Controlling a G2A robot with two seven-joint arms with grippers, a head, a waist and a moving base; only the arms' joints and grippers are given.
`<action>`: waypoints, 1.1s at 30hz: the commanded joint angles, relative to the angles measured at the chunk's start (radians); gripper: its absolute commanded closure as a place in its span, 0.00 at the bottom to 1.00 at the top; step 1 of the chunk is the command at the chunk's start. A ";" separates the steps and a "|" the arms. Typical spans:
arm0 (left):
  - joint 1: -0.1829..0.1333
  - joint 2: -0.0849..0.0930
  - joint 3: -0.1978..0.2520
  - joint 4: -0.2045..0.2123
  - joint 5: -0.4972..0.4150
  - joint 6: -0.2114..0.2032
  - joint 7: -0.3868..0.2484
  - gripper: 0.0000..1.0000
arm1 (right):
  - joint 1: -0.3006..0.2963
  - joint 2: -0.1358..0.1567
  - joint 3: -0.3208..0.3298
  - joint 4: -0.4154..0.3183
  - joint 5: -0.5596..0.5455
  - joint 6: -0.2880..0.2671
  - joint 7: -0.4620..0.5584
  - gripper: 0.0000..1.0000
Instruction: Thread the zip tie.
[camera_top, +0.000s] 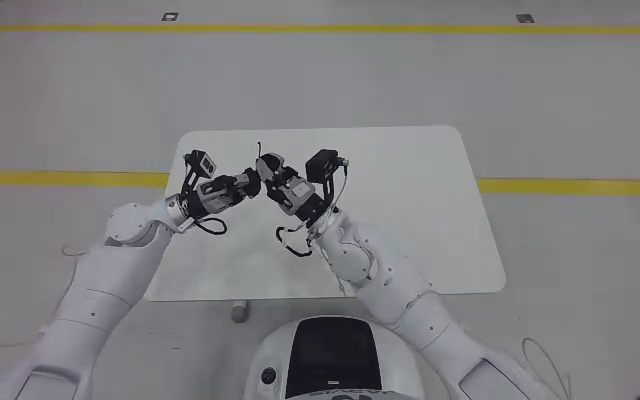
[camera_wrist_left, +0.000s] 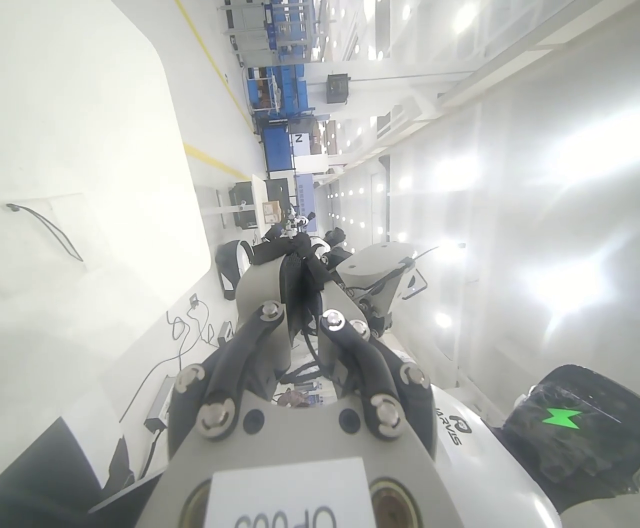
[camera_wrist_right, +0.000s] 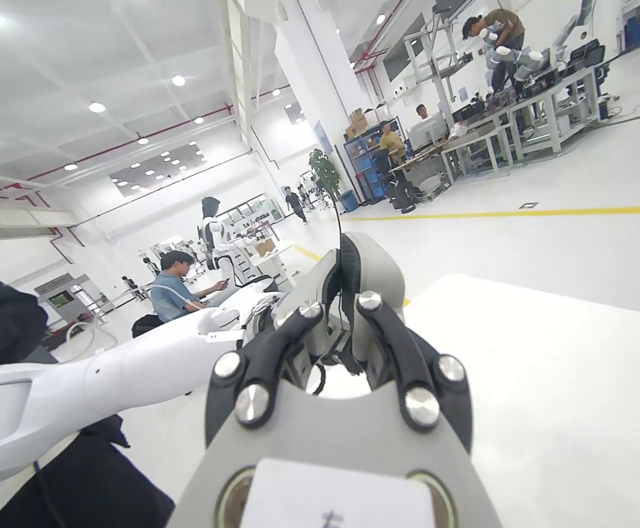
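Both grippers meet above the left part of the white table (camera_top: 400, 210). My right gripper (camera_wrist_right: 345, 250) is shut on a thin black zip tie (camera_wrist_right: 337, 215), whose strap runs between the pads and sticks out past the fingertips. From above, the zip tie (camera_top: 259, 152) shows as a fine black line rising from the right gripper (camera_top: 265, 178). My left gripper (camera_wrist_left: 299, 260) has its jaws together, tip to tip with the right one; I cannot tell whether anything lies between its pads. The left gripper (camera_top: 251, 184) comes in from the left.
A second black zip tie (camera_wrist_left: 47, 227) lies loose on the table (camera_wrist_left: 100, 150) off to the side of the left gripper. The table's right half (camera_top: 430, 230) is bare. A small grey object (camera_top: 238, 312) sits on the floor by the near edge.
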 joint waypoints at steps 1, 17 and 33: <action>0.000 0.000 0.000 0.000 0.000 0.000 0.000 1.00 | 0.000 0.000 0.000 0.000 0.000 0.000 0.000 1.00; 0.036 -0.002 -0.025 -0.033 0.015 0.031 0.035 1.00 | 0.016 -0.012 -0.007 0.050 -0.120 0.064 -0.071 1.00; 0.038 -0.008 -0.032 -0.027 0.010 0.044 0.030 1.00 | 0.021 -0.021 0.004 0.087 -0.135 0.059 -0.080 1.00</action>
